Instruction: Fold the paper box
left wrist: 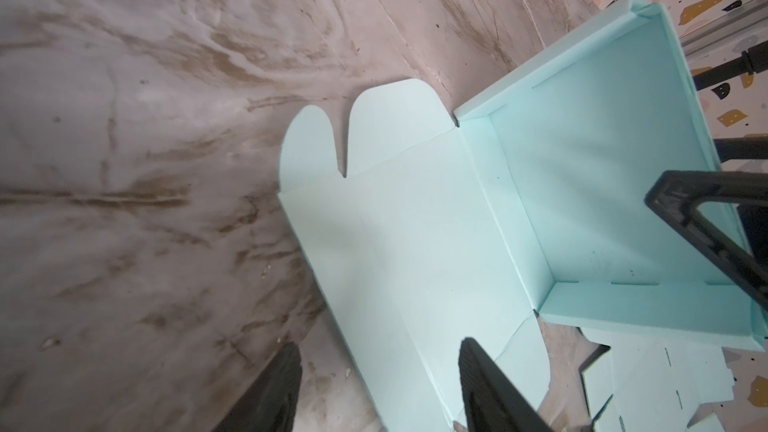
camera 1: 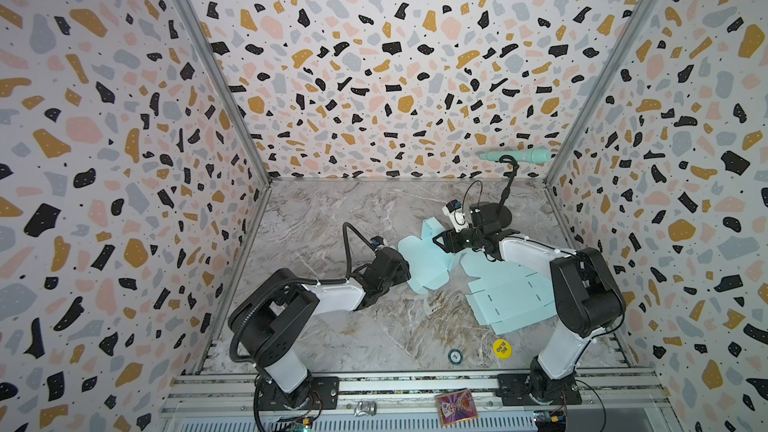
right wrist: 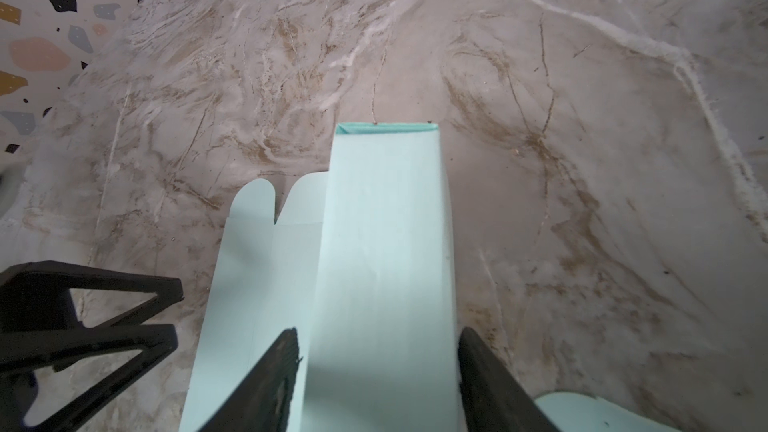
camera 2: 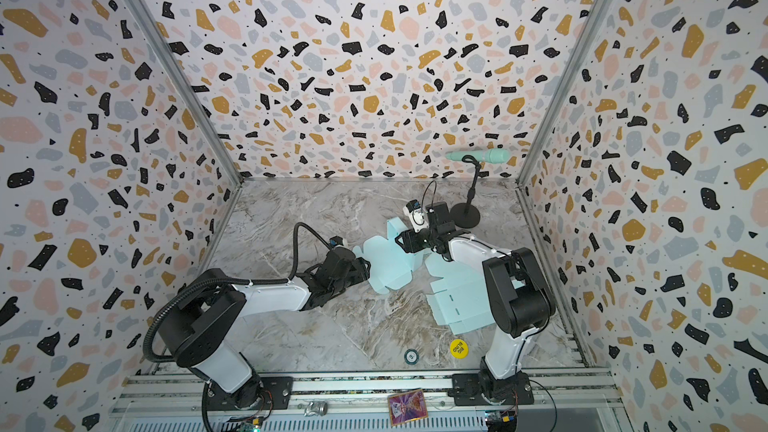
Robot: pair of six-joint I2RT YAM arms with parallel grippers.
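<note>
Paper box (camera 1: 424, 261): partly formed. The tray (left wrist: 602, 180) has its walls up, and the lid panel (left wrist: 395, 243) lies flat on the table (camera 1: 332, 222). The box sits just beside the stack of flat blanks (camera 1: 513, 297), on the stack's side away from the right arm's base. The tray corner appears to rest against the stack.

Long axis: runs from the lid's free edge, farthest from the stack, to the tray, nearest the stack.

Left gripper (left wrist: 380, 344): at the lid's free edge, the end farthest from the stack. Its jaws are spread wide and hold nothing; one finger is over the panel, the other over bare table.

Right gripper (right wrist: 379, 332): straddles one tray wall, a finger close on each side. Whether it presses the wall cannot be told.

Judgement: raising the lid over the tray comes next, and the left gripper is the nearer. There is open marble on the box's side away from the stack. The stack itself crowds the tray end.
</note>
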